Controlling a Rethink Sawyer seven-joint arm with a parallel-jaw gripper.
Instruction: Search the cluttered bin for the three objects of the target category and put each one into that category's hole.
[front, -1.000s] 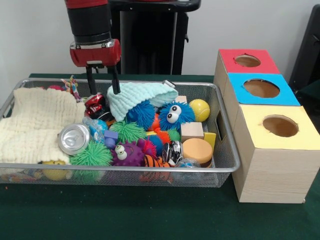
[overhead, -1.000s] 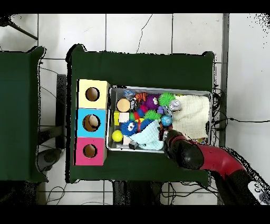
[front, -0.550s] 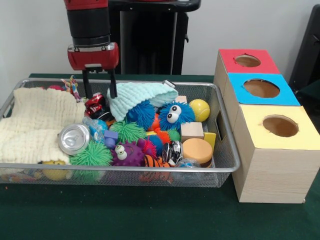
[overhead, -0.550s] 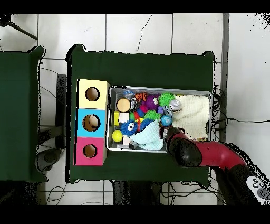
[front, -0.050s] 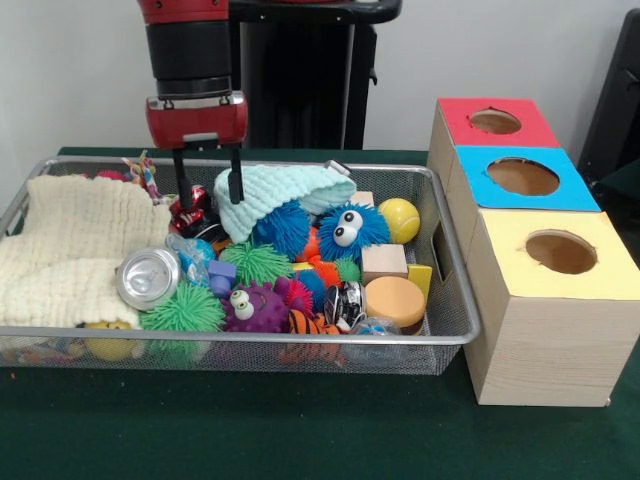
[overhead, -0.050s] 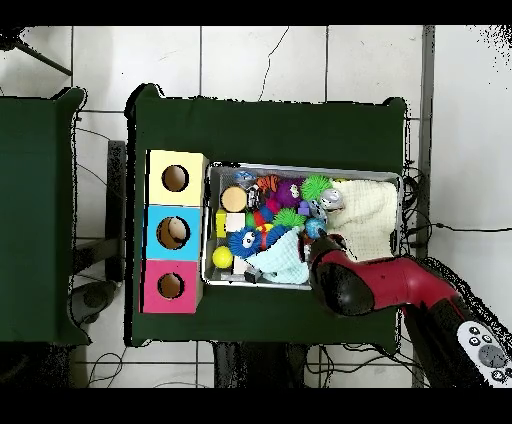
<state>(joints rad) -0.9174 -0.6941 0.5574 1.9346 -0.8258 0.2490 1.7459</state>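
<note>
While its two fingers stand apart and empty, the gripper (front, -0.050s: 208, 190) hangs over the far part of the wire bin (front, -0.050s: 455, 318), straddling a crushed red can beside the mint knitted cloth (front, -0.050s: 275, 195), probably lined up to pick the can as a target. Beside the bin stand three wooden boxes with one hole each, red (front, -0.050s: 495, 121), blue (front, -0.050s: 523, 176) and yellow (front, -0.050s: 560, 252), all apparently empty, so none looks sorted yet. Among the clutter I count two green spiky balls (front, -0.050s: 182, 311), one silver can (front, -0.050s: 147, 277) and one cream cloth (front, -0.050s: 70, 245).
</note>
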